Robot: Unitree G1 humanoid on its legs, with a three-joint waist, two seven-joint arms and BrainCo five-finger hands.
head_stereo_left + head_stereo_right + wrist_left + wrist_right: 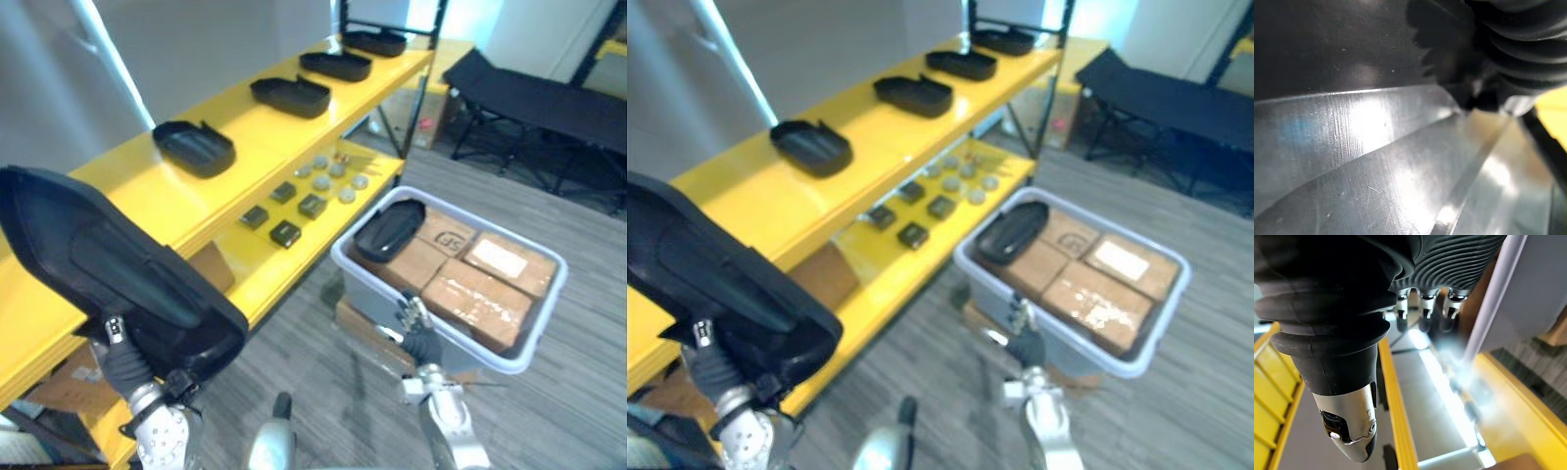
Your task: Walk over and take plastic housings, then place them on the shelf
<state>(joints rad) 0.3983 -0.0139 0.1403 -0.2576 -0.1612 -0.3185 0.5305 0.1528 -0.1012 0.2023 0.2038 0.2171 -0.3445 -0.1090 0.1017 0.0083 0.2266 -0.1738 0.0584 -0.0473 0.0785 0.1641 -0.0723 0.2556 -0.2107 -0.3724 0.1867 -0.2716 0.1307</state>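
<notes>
A large black plastic housing (108, 264) is held up at the lower left, over the near end of the yellow shelf (147, 201). My left hand (120, 354) grips it from below, thumb on its edge; its glossy surface (1376, 161) shows close in the left wrist view. Several more housings lie in a row on the top shelf, the nearest one (194, 147) just beyond the held one. Another housing (389, 229) rests on cardboard boxes inside the grey bin (534, 338). My right hand (419, 333) is open and empty at the bin's front rim, fingers (1422, 308) straight.
The lower shelf level (265, 274) carries small dark square parts (285, 233) and round pale parts (333, 176). A black folding cot (549, 98) stands at the back right. A cardboard box (211, 264) sits under the shelf. Grey floor lies between shelf and bin.
</notes>
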